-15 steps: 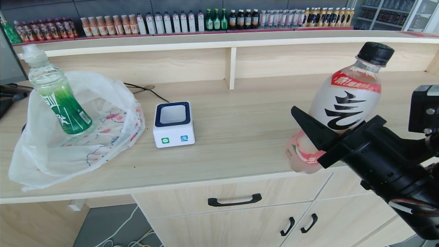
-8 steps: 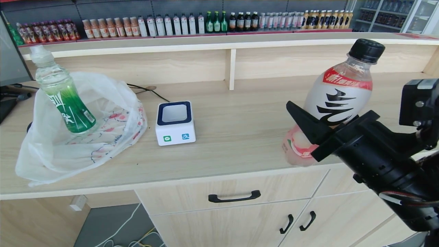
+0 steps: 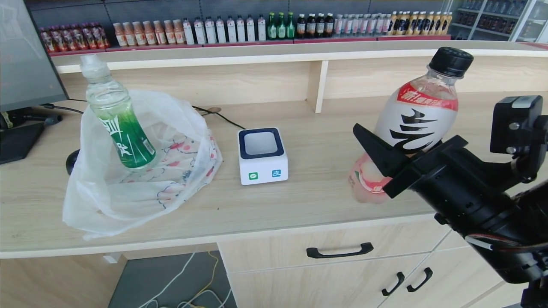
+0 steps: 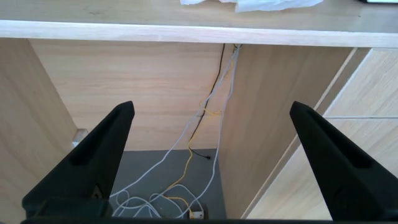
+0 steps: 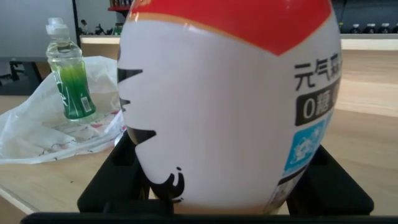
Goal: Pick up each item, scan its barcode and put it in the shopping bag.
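Observation:
My right gripper point(image 3: 400, 160) is shut on a pink-and-white drink bottle point(image 3: 411, 124) with a black cap, holding it tilted above the right end of the counter. Up close, the bottle point(image 5: 230, 102) stands between the black fingers point(image 5: 106, 183). A white scanner box point(image 3: 262, 156) with a dark blue rim sits mid-counter, to the left of the held bottle. A green-labelled bottle point(image 3: 117, 119) stands leaning in the open white shopping bag point(image 3: 141, 179) at the left; bottle point(image 5: 69, 78) and bag point(image 5: 43, 134) also show in the right wrist view. My left gripper point(image 4: 211, 162) hangs open below the counter edge, facing the cabinet gap.
A monitor point(image 3: 25, 55) and its stand occupy the far left of the counter point(image 3: 317, 192). A raised shelf with a divider point(image 3: 317, 85) runs along the back, rows of bottles point(image 3: 257, 28) behind it. Cabinet doors with black handles point(image 3: 340, 252) are below. Cables point(image 4: 186, 168) lie on the floor.
The head camera has swung left, so the whole scene sits further right. The right gripper has carried the pink bottle left, closer to the scanner.

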Motion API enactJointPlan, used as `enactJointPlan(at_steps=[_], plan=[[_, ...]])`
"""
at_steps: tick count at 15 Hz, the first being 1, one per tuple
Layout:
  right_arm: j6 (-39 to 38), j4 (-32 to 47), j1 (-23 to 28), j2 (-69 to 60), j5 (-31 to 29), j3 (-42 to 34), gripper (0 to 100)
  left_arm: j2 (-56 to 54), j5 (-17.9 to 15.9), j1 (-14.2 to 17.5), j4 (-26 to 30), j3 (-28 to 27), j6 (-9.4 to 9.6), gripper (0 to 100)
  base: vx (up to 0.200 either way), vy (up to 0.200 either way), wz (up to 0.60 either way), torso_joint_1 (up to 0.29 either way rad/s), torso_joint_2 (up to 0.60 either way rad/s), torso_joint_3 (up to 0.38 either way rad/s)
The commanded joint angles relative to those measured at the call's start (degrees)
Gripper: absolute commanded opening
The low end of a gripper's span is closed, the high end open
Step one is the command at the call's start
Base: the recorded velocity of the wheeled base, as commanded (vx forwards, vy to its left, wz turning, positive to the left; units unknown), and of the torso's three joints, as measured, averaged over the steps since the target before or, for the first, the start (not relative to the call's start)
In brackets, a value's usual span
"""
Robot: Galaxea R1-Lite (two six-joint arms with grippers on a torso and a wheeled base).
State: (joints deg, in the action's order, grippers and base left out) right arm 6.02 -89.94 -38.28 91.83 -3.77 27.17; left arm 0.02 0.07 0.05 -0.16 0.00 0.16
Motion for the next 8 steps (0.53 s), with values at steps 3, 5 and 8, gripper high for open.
enactJointPlan(at_steps=[3,5,8], plan=[[0.0,-0.1,0.0,-0.7,0.1,0.0,0,0.0,0.0,0.0,0.0,0.0,0.02,100,0.000,0.200,0.00,0.001,0.00,0.004],[-0.5,-0.1,0.0,-1.1,0.1,0.1,0,0.0,0.0,0.0,0.0,0.0,-0.07,100,0.000,0.200,0.00,0.005,0.00,0.000],[-0.5,-0.1,0.0,-2.0,0.1,-0.3,0,0.0,0.0,0.0,0.0,0.0,-0.07,100,0.000,0.200,0.00,-0.001,0.00,-0.001]])
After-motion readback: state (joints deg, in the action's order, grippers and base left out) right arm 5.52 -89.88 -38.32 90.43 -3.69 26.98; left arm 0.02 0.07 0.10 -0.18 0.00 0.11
